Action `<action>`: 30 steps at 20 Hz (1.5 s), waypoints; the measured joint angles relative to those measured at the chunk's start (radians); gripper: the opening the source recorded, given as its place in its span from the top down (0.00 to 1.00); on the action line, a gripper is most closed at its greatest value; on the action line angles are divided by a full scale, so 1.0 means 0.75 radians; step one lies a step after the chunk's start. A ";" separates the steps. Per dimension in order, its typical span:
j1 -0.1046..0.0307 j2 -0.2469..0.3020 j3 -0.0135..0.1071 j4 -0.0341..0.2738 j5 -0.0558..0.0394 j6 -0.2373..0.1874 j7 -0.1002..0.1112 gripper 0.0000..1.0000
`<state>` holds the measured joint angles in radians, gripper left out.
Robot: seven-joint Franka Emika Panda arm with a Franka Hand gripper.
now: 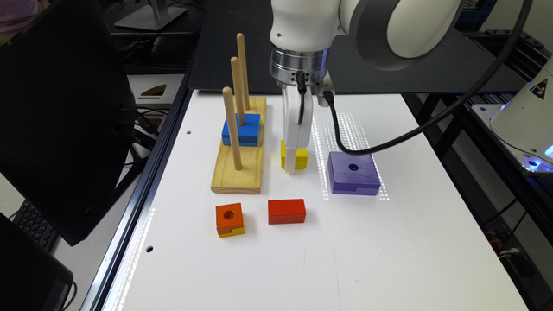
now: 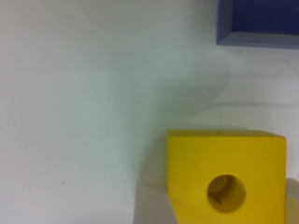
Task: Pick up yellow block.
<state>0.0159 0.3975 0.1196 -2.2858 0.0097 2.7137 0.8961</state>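
The yellow block (image 1: 301,157) is a small all-yellow square with a round hole in its top, and it rests on the white table between the peg board and the purple block. My gripper (image 1: 292,166) reaches straight down over it. In the wrist view the yellow block (image 2: 224,177) is close up, with a blurred finger (image 2: 152,205) against one side and the other finger (image 2: 293,200) against the opposite side. The jaws look closed on the block, which still sits on the table.
A wooden peg board (image 1: 239,166) with three upright pegs and a blue block (image 1: 242,129) stands to the exterior view's left. The purple block (image 1: 353,172) lies to the right. An orange-topped block (image 1: 229,219) and a red block (image 1: 286,211) sit nearer the front.
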 joint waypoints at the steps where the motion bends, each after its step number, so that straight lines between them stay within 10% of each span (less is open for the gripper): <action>1: 0.000 -0.008 0.000 0.000 0.000 -0.009 0.000 1.00; 7: 0.000 -0.070 0.001 0.000 0.000 -0.067 0.000 1.00; 18: 0.000 -0.443 0.006 -0.003 0.003 -0.435 0.001 1.00; 24: 0.000 -0.465 0.007 -0.001 0.003 -0.459 0.001 1.00; 30: 0.000 -0.586 0.007 0.042 0.006 -0.608 0.001 1.00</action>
<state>0.0162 -0.0422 0.1250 -2.2542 0.0139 2.2575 0.8966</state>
